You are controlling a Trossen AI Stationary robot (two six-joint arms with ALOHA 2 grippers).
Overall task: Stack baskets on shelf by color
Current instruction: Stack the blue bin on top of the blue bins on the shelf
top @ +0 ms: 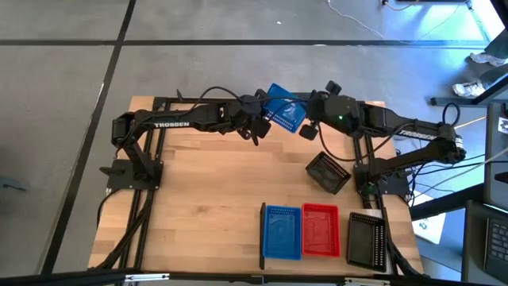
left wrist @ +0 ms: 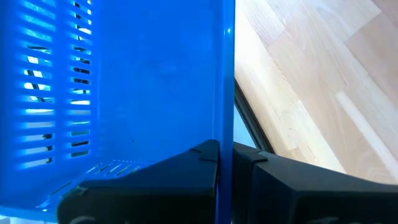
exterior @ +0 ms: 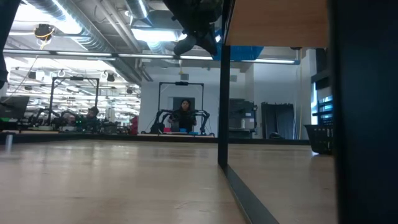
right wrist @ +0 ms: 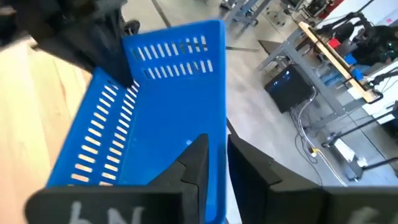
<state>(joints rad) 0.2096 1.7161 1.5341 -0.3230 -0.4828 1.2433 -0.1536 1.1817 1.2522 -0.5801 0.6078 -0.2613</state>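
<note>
Currently my left gripper [top: 260, 119] clamps a blue basket wall and my right gripper [top: 304, 125] is still part open around another at 12 o'clock; far rim cropped.

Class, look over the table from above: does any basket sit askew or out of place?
Yes. One black basket lies alone, turned at an angle, apart from the neat blue, red and black row on the shelf.

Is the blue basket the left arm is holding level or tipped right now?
Tipped. The blue basket hangs above the table's far edge, with the left pincer clamping a wall and the right pincer not yet closed on another; the right wrist view shows it slanted.
</note>
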